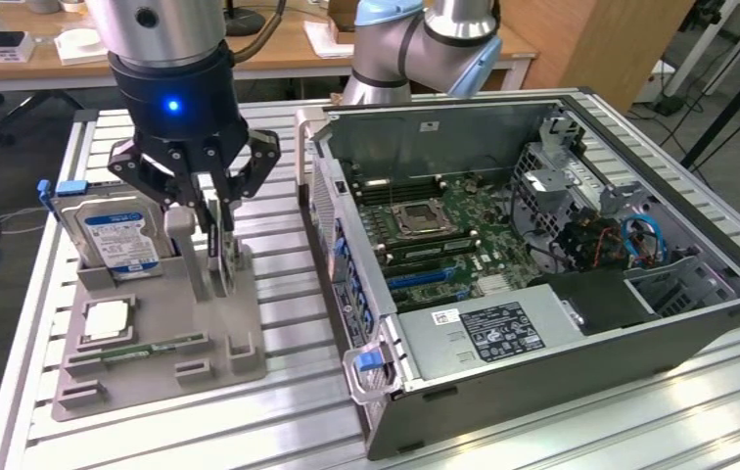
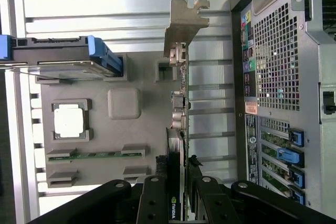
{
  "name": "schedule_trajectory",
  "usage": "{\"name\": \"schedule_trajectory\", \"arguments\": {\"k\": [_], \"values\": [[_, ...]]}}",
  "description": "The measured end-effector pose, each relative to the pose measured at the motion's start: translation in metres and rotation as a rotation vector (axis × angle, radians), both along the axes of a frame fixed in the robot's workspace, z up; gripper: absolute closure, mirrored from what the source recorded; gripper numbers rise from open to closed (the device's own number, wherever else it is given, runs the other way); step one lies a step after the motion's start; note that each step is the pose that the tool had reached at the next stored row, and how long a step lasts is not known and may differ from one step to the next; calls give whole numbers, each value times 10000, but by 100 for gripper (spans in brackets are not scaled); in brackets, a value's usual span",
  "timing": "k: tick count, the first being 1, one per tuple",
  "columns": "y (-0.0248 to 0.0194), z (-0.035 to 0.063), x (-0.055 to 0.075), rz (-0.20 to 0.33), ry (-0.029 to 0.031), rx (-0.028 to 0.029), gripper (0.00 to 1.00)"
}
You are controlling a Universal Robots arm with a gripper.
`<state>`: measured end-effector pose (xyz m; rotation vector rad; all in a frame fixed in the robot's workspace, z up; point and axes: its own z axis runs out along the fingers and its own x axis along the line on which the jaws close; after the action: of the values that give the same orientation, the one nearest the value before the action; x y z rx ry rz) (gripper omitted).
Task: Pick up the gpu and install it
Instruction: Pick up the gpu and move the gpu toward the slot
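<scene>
The gpu [image 1: 217, 257] stands on edge as a dark slab in a slot of the grey holder tray [image 1: 213, 338], to the exterior view's left of the open computer case [image 1: 384, 392]. My gripper [image 1: 210, 230] is lowered straight over it, with one finger on each face of the card. In the wrist view the gpu [image 2: 179, 103] runs edge-on from its silver end bracket [image 2: 184, 24] down into my gripper [image 2: 178, 199], whose black fingers [image 2: 153, 200] press against both sides. The card rests in its slot.
The tray [image 2: 142, 145] also holds a hard drive [image 1: 115, 235] with blue clips, a processor chip [image 1: 107, 321] and a memory stick [image 1: 148, 348]. The case lies open with its motherboard [image 1: 429, 230] and blue slots [image 1: 423, 277] exposed. Another arm's base [image 1: 403, 49] stands behind it.
</scene>
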<state>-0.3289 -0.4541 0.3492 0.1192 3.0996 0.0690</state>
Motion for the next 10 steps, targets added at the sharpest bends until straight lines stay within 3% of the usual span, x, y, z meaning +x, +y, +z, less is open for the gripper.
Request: {"name": "schedule_trajectory", "arguments": {"k": [10], "values": [[0, 87, 0, -1, 0, 0, 74]]}}
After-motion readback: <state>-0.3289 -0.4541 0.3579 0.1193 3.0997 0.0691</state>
